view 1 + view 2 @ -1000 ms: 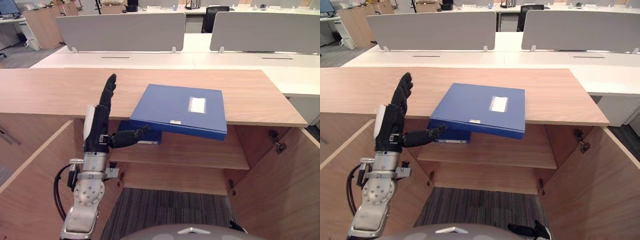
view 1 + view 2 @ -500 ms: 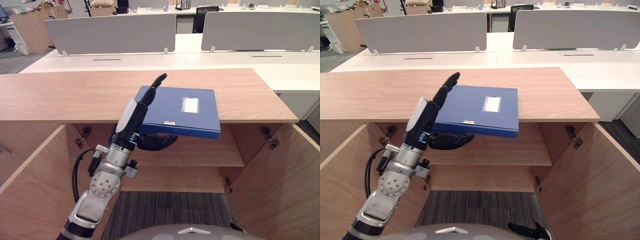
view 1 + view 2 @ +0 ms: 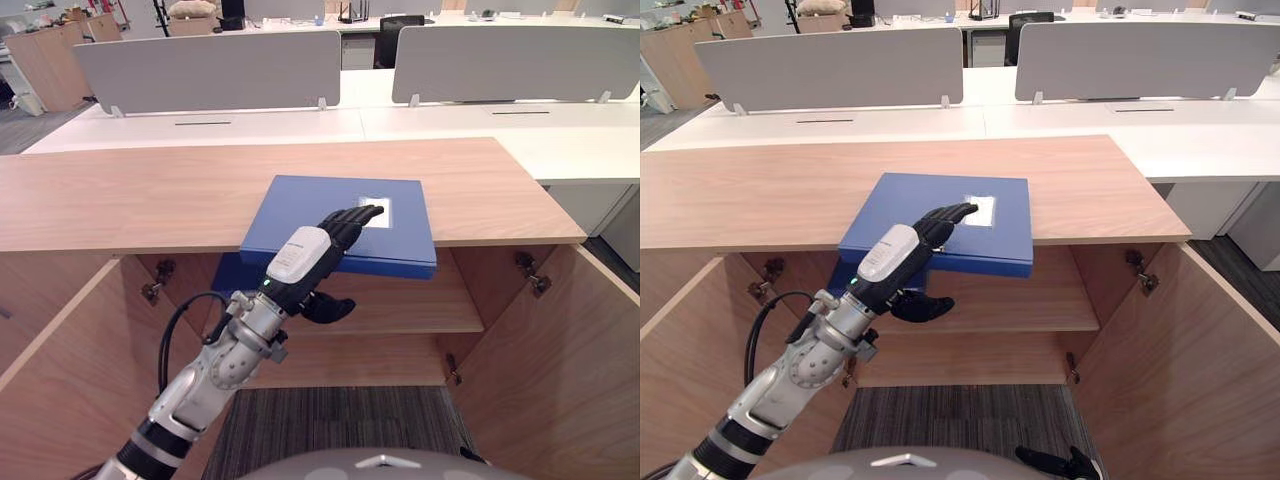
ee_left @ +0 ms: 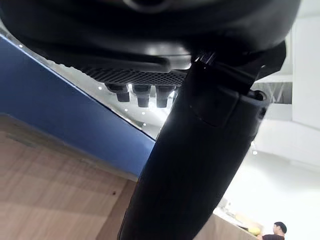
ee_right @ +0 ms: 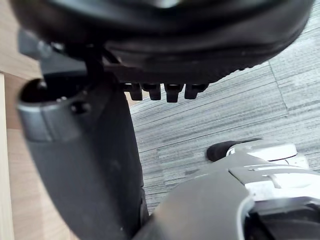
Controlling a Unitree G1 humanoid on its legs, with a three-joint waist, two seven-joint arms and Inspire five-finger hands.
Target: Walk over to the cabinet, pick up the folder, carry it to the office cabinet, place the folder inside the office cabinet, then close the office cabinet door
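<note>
The left hand's fingers (image 3: 352, 216) are stretched straight and held just over the cover of the blue folder (image 3: 405, 240), their tips at the edge of its white label (image 3: 380, 207). The thumb (image 3: 326, 306) crooks in beneath the folder's overhanging front edge. The eye views seem to show a small gap between thumb and edge, so the left hand (image 3: 303, 258) brackets the folder but shows no clamp on it. In the left wrist view the thumb stands large in the foreground, with the folder's blue face (image 4: 65, 120) and wood past it.

The folder lies flat on the wooden cabinet top (image 3: 120, 195), its near part jutting out past the front edge, over the open compartment. Below it, on the inner shelf (image 3: 420, 312), sits a further blue item (image 3: 224, 276), mostly hidden by the folder and the arm. Both cabinet doors (image 3: 570, 350) stand open to either side, with grey carpet (image 3: 340, 420) in front of the cabinet.

The right hand (image 5: 85, 165) hangs over that carpet in its own wrist view, fingers (image 5: 160, 91) relaxed and holding nothing.

Behind the cabinet stand white desks (image 3: 200, 125) with grey partition screens (image 3: 210, 70).
</note>
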